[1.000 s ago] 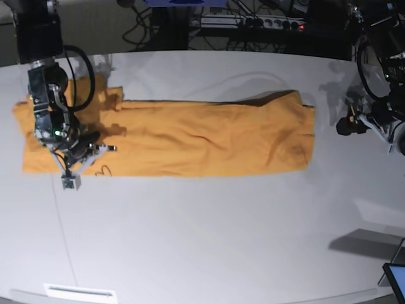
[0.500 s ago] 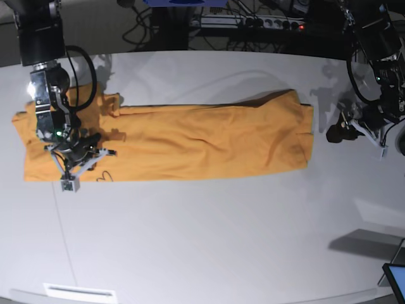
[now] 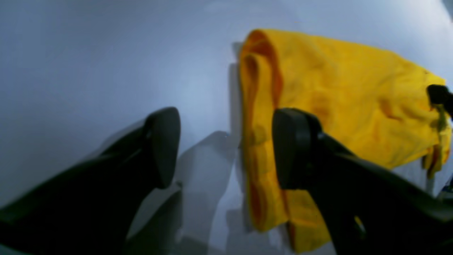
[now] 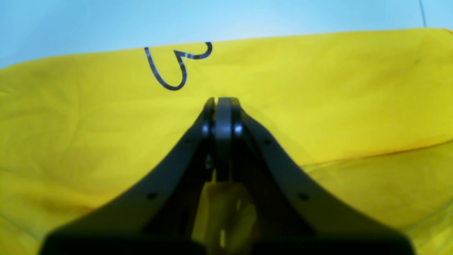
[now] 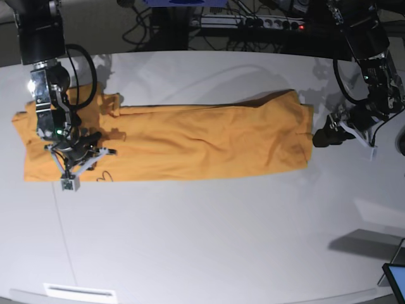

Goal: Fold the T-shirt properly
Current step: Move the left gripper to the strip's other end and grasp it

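T-shirt folded to long strip on table | cross folds left | left pincer apart at hem | right pincer together, holding nothing

A robotics laboratory: a broad white tabletop serves as the test bench, flanked by two black robot arms, one at its left edge and one at its right edge. Beyond the far edge, a power strip with a lit red switch lies among tangled black cables on the floor. The corner of a screen shows by the tabletop's near right corner, and a white label sits at its near left edge.
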Robot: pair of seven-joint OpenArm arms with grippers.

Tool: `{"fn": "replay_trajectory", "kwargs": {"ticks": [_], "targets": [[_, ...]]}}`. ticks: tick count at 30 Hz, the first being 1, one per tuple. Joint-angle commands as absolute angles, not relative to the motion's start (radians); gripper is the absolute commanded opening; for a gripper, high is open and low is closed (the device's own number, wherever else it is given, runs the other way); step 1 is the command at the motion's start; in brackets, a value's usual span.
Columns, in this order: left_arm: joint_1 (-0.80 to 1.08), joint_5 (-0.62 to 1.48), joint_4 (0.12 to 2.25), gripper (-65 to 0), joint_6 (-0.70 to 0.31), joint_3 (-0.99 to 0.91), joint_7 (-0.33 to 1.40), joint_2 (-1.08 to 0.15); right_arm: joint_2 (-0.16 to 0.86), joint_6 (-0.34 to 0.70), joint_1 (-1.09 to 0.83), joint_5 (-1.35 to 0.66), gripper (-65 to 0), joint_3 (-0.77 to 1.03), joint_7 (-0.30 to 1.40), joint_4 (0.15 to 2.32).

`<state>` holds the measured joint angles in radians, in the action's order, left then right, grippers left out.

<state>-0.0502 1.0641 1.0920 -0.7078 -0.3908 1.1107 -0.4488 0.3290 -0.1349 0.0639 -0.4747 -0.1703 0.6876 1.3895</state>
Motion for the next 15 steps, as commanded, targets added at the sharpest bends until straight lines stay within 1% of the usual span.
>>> {"fn": "replay_trajectory", "kwargs": {"ticks": [1,6,11,15], "targets": [[-0.053,1.027,1.095,-24.0,-0.698,-0.387,1.156,-0.453,0.332,-0.157,0.027,-0.469,-65.0,-0.177,0.866,1.357],[-0.053,1.030,1.095,-24.0,-0.698,-0.381,1.156,-0.443,0.332,-0.157,0.027,-0.469,-65.0,-0.177,0.865,1.357],[-0.053,1.030,1.095,-24.0,-0.698,-0.309,1.156,-0.426,0.332,-0.157,0.027,-0.469,-65.0,-0.177,0.865,1.357],[-0.053,1.026,1.095,-24.0,-0.698,-0.294,1.156,-0.389,0.332,-0.157,0.027,-0.469,-65.0,-0.177,0.866,1.357]]}}
